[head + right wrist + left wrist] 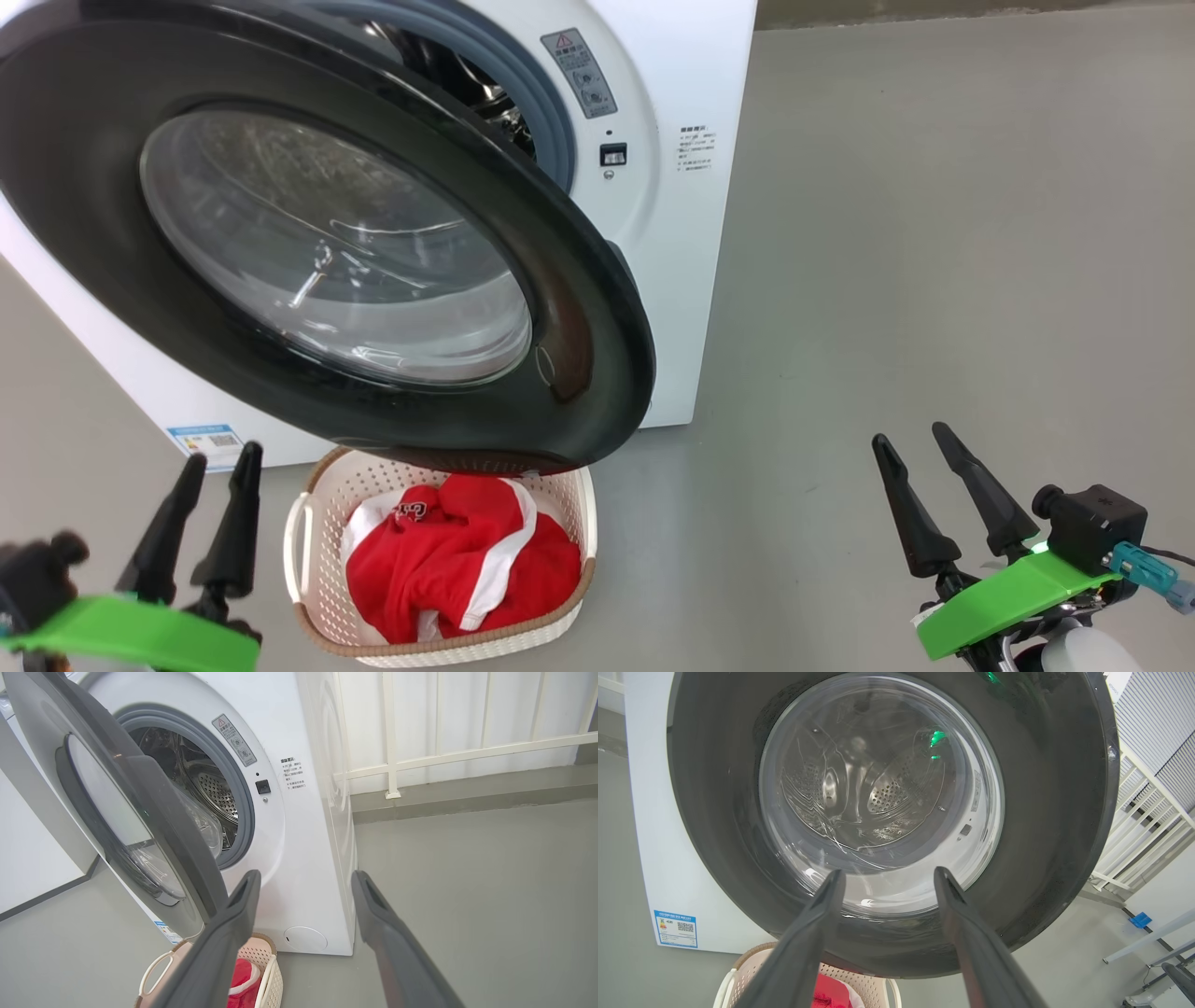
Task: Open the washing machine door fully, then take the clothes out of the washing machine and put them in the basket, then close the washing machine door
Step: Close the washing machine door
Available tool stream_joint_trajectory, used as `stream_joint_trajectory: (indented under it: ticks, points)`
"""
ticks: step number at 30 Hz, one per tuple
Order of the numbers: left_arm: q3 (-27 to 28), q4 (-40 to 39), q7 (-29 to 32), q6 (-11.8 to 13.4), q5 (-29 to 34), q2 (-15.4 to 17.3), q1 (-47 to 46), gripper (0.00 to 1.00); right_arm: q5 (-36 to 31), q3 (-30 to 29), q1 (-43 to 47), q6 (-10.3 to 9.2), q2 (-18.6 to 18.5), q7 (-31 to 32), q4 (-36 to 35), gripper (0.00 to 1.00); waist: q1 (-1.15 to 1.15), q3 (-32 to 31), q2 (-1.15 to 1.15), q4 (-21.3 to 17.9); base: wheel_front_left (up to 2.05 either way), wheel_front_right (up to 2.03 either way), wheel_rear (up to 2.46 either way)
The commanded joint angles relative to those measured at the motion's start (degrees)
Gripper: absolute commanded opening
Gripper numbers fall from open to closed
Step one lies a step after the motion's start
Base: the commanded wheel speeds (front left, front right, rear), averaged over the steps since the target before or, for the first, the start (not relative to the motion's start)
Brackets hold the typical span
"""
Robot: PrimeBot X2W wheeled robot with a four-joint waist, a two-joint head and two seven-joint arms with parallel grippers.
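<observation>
The washing machine stands at the back, its round black door swung partly out with the glass bowl facing me. Through the gap the steel drum shows no garments. Under the door's lower edge sits the basket on the floor, holding the red clothes with white stripes. My left gripper is open at the lower left, beside the basket and in front of the door. At the lower right my right gripper is open over bare floor, holding nothing.
Grey floor stretches to the right of the machine. A white railing runs along the wall behind it. A blue label marks the machine's lower left corner.
</observation>
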Motion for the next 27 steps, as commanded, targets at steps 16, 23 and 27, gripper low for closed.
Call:
stream_joint_trajectory:
  ticks: [16, 23, 27]
  points:
    - [4.95, 3.00, -11.89, 1.96, 11.40, -2.76, 4.34, 1.00, 0.11, 0.85, -1.12, 0.16, -1.14, -0.69, -1.29, 1.00, 0.00, -0.02, 0.00, 0.13, 0.00, 0.00, 0.00]
    - [9.54, -0.01, -11.97, 1.21, 19.57, -7.27, 6.44, 1.00, 0.11, 0.49, -0.87, 0.16, -1.25, -0.69, -1.66, 1.00, 0.00, -0.08, 0.00, 0.50, 0.00, 0.00, 0.00]
    - [10.96, -0.67, -11.98, 0.72, 22.39, -9.13, 6.69, 1.00, -0.05, 0.42, -0.81, 0.16, -1.15, -0.69, -2.00, 1.00, 0.00, 0.14, 0.00, 0.73, 0.00, 0.00, 0.00]
